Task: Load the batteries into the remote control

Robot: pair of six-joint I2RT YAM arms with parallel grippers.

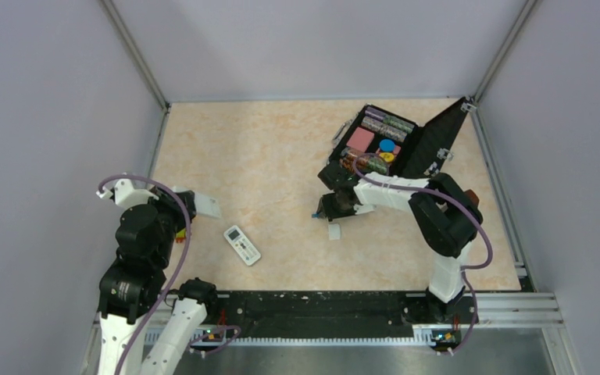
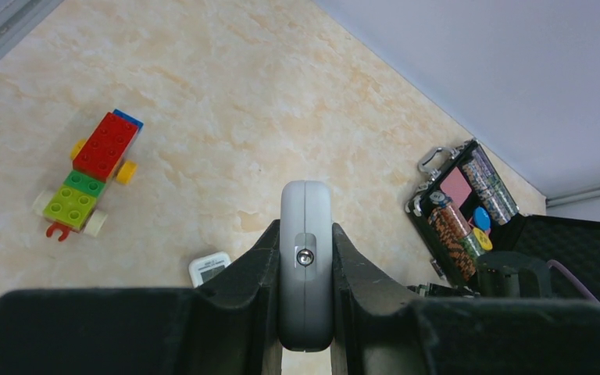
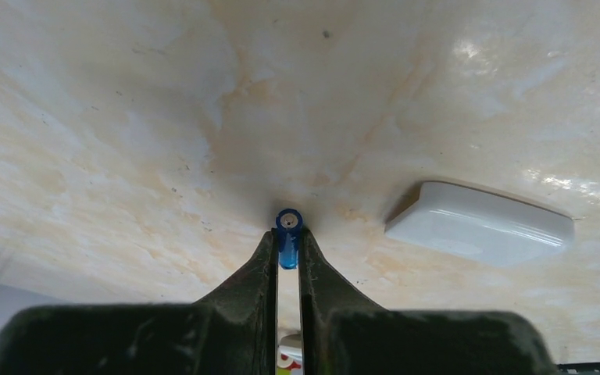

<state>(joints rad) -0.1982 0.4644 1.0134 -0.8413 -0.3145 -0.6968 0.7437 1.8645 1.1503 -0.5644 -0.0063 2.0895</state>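
Blue, tiny, cylindrical battery

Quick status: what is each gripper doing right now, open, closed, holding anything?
The left gripper is closed, holding the remote control by its sides.
The right gripper is closed, pinching a blue battery at its fingertips.

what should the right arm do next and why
Probably lift the right gripper slightly: its jaws are shut on a battery down at the table, and the remote is clamped in the left gripper, so the battery must clear the surface before travelling there.
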